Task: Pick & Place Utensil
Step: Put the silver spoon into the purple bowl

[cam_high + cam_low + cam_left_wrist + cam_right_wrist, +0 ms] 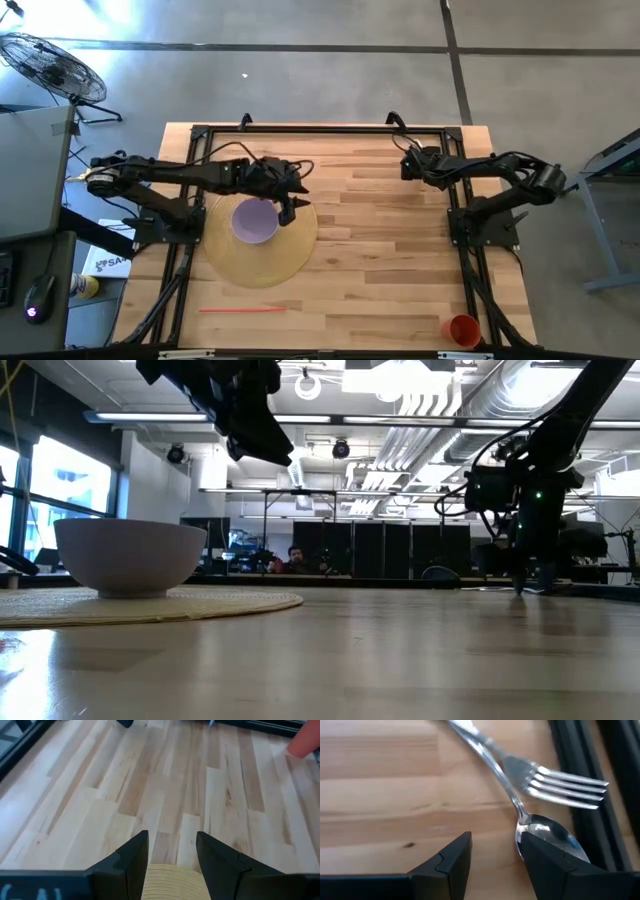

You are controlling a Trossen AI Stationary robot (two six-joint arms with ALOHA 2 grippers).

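Observation:
A metal spoon (546,834) and a metal fork (560,784) lie on the wood by the black frame rail (600,750) at the table's far right, and the fork's neck crosses the spoon's handle. My right gripper (495,837) (408,165) is open and low over them, with one finger in front of the spoon's bowl. A pale bowl (255,222) (130,555) stands on a round yellow placemat (230,265). My left gripper (172,835) (290,208) is open, raised over the placemat's right edge beside the bowl. My right gripper comes from above, pointing down. One finger (555,865) covers part of the spoon's bowl (540,827), and I cannot tell whether it touches it. The spoon lies flat on the table.
A thin red stick (243,309) lies near the table's near edge, left of centre. An orange cup (463,330) stands at the near right corner. Bare wood spreads across the table's middle between the two arms. Black frame rails run along the far edge and both sides.

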